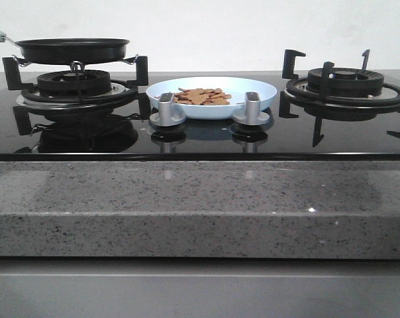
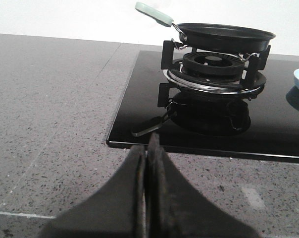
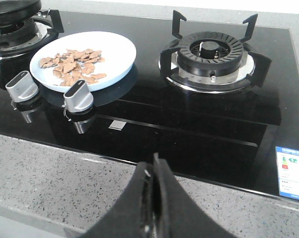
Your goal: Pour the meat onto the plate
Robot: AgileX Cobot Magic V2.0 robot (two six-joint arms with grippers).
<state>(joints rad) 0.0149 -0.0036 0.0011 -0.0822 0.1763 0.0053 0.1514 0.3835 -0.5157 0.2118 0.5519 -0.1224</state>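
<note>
Reddish-brown meat (image 1: 201, 97), pale blue plate (image 1: 253, 87)

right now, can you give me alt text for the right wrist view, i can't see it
A pale blue plate holding a loose pile of reddish-brown meat sits on a black glass stove behind two silver knobs. An empty burner stands beside it, and the right claw, shut and holding nothing, hangs over the granite counter edge.

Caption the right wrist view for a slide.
Meat piled on the pale blue plate between burners, right tool shut and empty over the counter.
</note>
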